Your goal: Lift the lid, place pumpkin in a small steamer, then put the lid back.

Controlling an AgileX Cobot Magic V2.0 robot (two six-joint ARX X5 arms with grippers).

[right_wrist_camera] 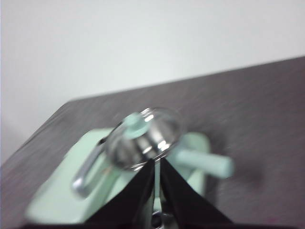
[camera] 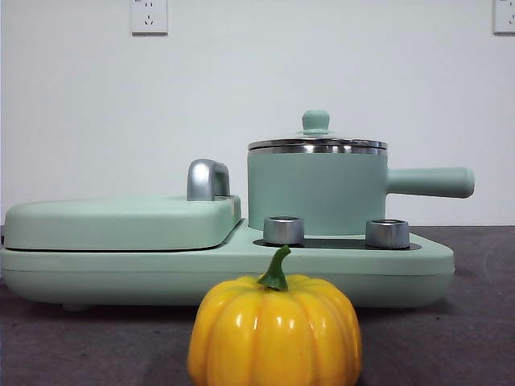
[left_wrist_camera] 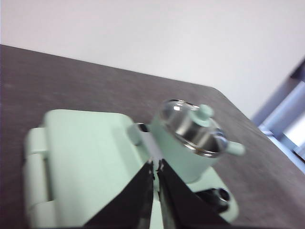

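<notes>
The pumpkin (camera: 274, 334) is located nearest the front camera, resting on the dark table (camera: 475, 322) just in front of the mint-green cooker base (camera: 418, 269); its green stem is curved upward. Behind it, two steel control knobs (camera: 283, 230) are seen on the base's front edge. The small steamer (camera: 315, 191) is seated on the right half of the base, directly behind the knobs, with its long handle extended to the right in the front view. The lid (camera: 316, 143) is seated flat on the steamer's rim, knob uppermost. The left half of the base is occupied by the wide flat griddle cover (camera: 121, 221), on which a chrome handle (camera: 208, 179) is mounted.

The left gripper (left_wrist_camera: 156, 167) is held in the air above the cooker, jaws pressed nearly together with nothing between them. The right gripper (right_wrist_camera: 157, 164) is likewise held above the steamer, jaws closed to a narrow slit and empty. Both wrist views are blurred. Neither gripper is visible in the front view.
</notes>
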